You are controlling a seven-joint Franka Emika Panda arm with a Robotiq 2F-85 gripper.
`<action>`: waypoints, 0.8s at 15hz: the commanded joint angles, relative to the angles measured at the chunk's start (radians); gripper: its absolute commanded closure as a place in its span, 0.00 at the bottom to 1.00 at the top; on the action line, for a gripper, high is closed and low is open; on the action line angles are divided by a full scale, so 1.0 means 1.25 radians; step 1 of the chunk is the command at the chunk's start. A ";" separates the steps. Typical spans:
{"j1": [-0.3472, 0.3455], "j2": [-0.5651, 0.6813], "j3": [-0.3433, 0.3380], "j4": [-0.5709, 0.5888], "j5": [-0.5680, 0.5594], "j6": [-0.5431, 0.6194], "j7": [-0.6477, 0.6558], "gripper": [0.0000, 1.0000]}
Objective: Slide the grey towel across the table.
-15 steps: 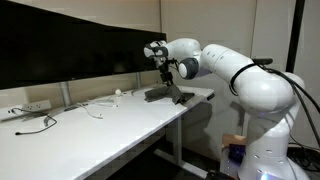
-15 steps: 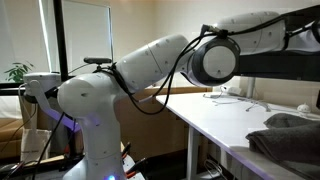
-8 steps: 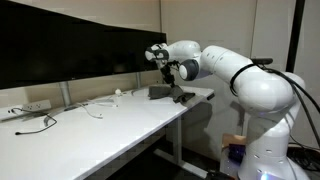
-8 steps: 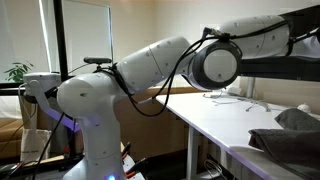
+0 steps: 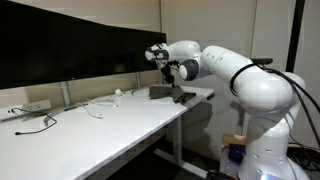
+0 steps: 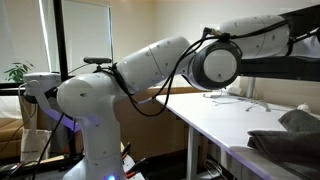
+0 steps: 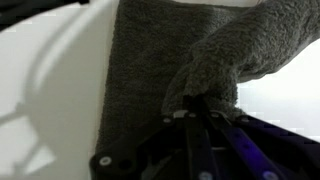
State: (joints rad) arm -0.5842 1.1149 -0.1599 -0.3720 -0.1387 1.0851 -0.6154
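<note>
Starting at 9 o'clock in an exterior view: loose cables (image 5: pixel 40 122) on the white table (image 5: pixel 110 135), then a small white object (image 5: pixel 117 92) farther along, then the towel (image 5: pixel 158 93) near the table's far end. Poised at 12 o'clock of that towel, the gripper (image 5: pixel 170 86), reaching down from the arm (image 5: pixel 240 75), whose bulk fills 3 o'clock.

Filling the left and middle of an exterior view, the arm (image 6: pixel 150 65); at 4 o'clock, the table (image 6: pixel 215 120) with the towel (image 6: pixel 280 142) on it, one part raised in a peak toward 1 o'clock. No sight of the gripper here.

Entering the wrist view from 6 o'clock, the gripper (image 7: pixel 200 108), fingers drawn narrow and pinched on a bunched fold of the towel (image 7: pixel 150 60). Lying flat toward 11 o'clock, the rest of the cloth, with bare table (image 7: pixel 40 90) at 9 o'clock.
</note>
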 commanded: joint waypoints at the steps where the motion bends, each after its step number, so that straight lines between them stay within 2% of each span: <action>1: 0.057 -0.017 0.013 -0.022 -0.018 -0.037 -0.034 0.96; 12: 0.254 -0.034 0.029 -0.023 -0.043 -0.138 -0.135 0.96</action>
State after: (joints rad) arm -0.3046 1.1125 -0.1380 -0.3704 -0.1666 0.9470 -0.7248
